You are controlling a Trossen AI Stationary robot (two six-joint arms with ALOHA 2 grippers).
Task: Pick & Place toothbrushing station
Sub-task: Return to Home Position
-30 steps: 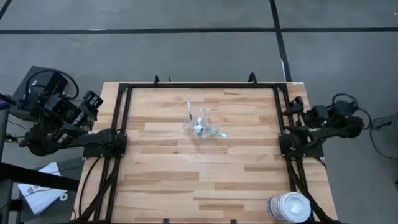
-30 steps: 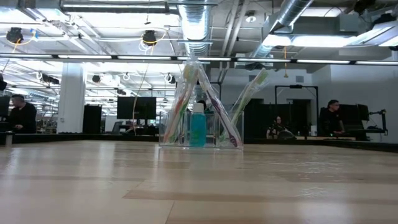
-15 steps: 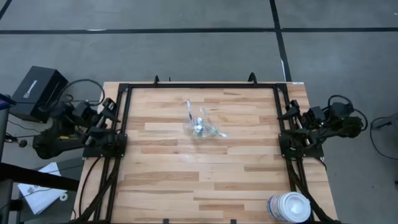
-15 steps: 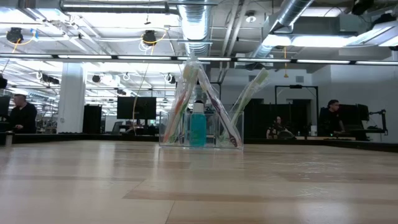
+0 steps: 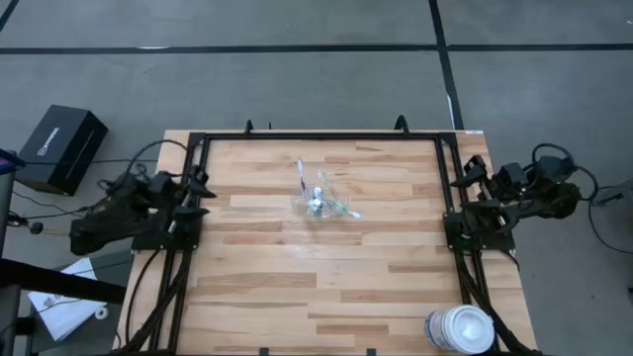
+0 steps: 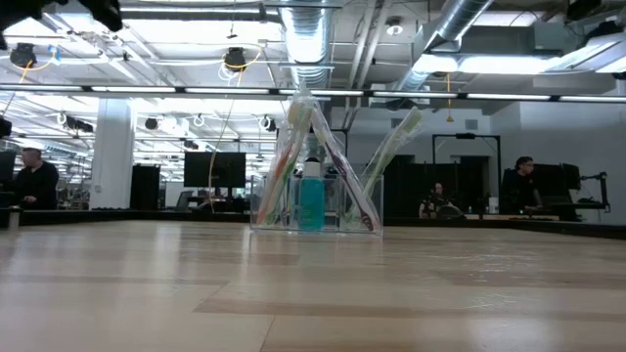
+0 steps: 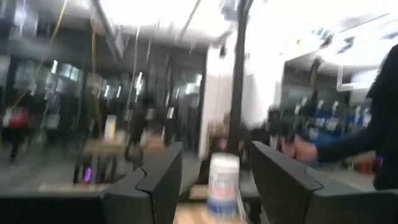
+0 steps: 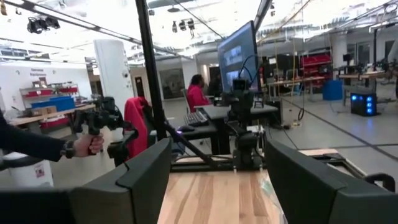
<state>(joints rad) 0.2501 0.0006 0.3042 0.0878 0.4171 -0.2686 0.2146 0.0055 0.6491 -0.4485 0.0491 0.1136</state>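
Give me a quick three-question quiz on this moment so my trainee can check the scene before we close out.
1. True or false: the left gripper hangs over the clear container.
2. Pick one. What stands in the container among the toothbrushes? A) a teal toothpaste tube B) a spoon C) a sponge
3. Short answer: what sits at the table corner on the right arm's side, nearest the high view's bottom edge?

Key:
1. False; it is open at the table's left edge, and the right gripper is open at the right edge.
2. A.
3. The white tub.
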